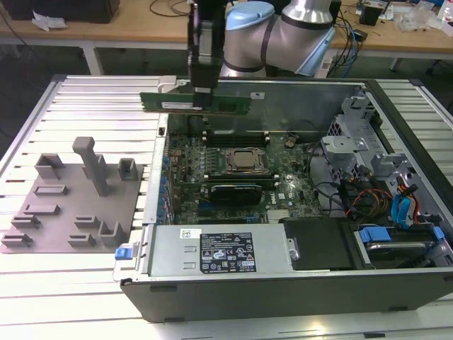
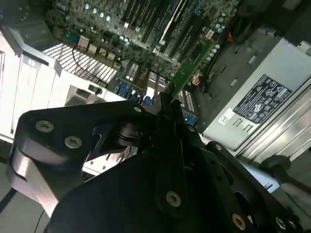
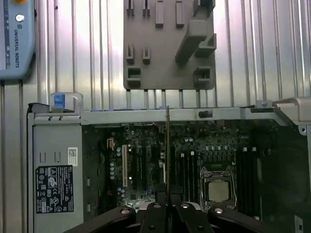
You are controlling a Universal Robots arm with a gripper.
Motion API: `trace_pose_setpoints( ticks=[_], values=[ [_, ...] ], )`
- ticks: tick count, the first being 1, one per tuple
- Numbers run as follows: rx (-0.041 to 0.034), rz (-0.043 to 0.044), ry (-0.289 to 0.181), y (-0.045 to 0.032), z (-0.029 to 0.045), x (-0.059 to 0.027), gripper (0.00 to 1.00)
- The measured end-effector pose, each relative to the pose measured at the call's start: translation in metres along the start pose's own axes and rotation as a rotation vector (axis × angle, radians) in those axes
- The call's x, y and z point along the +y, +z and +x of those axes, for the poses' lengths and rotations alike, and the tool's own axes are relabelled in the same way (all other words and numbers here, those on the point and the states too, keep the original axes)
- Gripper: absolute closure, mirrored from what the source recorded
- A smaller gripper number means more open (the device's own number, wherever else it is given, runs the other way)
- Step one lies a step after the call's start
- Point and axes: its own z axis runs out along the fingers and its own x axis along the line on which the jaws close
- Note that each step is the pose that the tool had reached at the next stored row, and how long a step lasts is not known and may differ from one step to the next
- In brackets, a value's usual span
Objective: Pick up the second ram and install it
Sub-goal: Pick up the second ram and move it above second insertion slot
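On the exterior view's left, a grey fixture plate with its raised blocks lies flat on the slatted metal table, just beside the open computer case. Moving right, the gripper hangs over the far side of the case, its fingers clamped on the second ram. The green stick is held level near its middle, long edge horizontal, with both ends jutting out past the fingers. It sits in the air above the motherboard, not seated in any slot. Seen edge-on in the first wrist view, the stick runs as a thin line out from the gripper across the board. Below it is the processor socket, nearer me the power supply, and furthest right the drive cages with their cables.
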Motion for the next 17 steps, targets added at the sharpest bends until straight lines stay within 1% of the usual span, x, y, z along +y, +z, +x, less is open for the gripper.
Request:
trace_pose_setpoints(
  ticks=[1,3,4,5,6,8,10,12,14,15,16,17],
  values=[
    [0.0001,-0.0002,0.000,0.0000,-0.0009,-0.0135,0.89],
    [0.0002,-0.0006,0.000,0.0002,-0.0026,-0.0370,0.89],
    [0.0002,-0.0007,0.000,0.0004,-0.0032,-0.0445,0.89],
    [0.0004,-0.0008,0.000,0.0005,-0.0040,-0.0542,0.89],
    [0.0005,-0.0008,0.000,0.0006,-0.0046,-0.0618,0.89],
    [0.0006,-0.0009,0.000,0.0008,-0.0054,-0.0708,0.89],
    [0.0008,-0.0010,0.000,0.0013,-0.0067,-0.0862,0.89],
    [0.0014,-0.0010,0.000,0.0017,-0.0085,-0.1037,0.89],
    [0.0019,-0.0010,0.000,0.0021,-0.0096,-0.1159,0.89],
    [0.0022,-0.0011,0.000,0.0022,-0.0101,-0.1206,0.89],
    [0.0022,-0.0011,0.000,0.0023,-0.0103,-0.1234,0.89],
    [0.0024,-0.0011,0.000,0.0026,-0.0110,-0.1298,0.89]
  ],
)
